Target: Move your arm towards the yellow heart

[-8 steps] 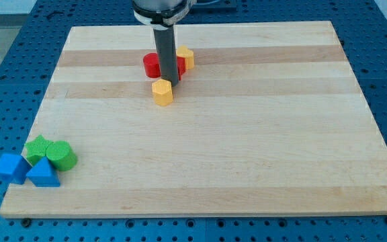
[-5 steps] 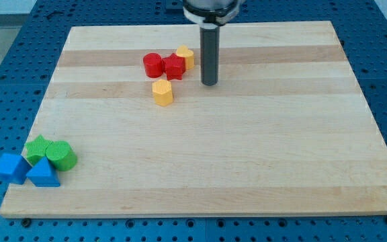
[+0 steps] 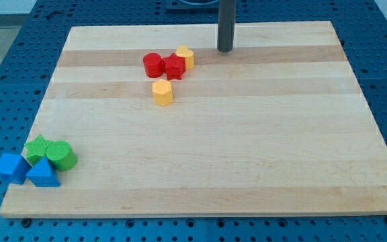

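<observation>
My tip (image 3: 225, 50) rests on the wooden board (image 3: 247, 148) near the view's top, right of centre. A yellow block that looks like a hexagon (image 3: 162, 92) lies well to the lower left of the tip, apart from it. A second yellow block that looks like a heart sits a short way left of the tip, touching a red star-like block (image 3: 174, 66). A red cylinder (image 3: 153, 64) sits beside the red star on its left. The tip touches no block.
At the board's lower left corner a cluster holds a green star-like block (image 3: 38, 147), a green cylinder (image 3: 62, 155), a blue block (image 3: 11, 167) and a blue triangle (image 3: 43, 173). A blue perforated table (image 3: 5, 60) surrounds the board.
The tip moved from just behind the yellow hexagon to the view's right and then up, away from the cluster of red and yellow blocks. No block has moved.
</observation>
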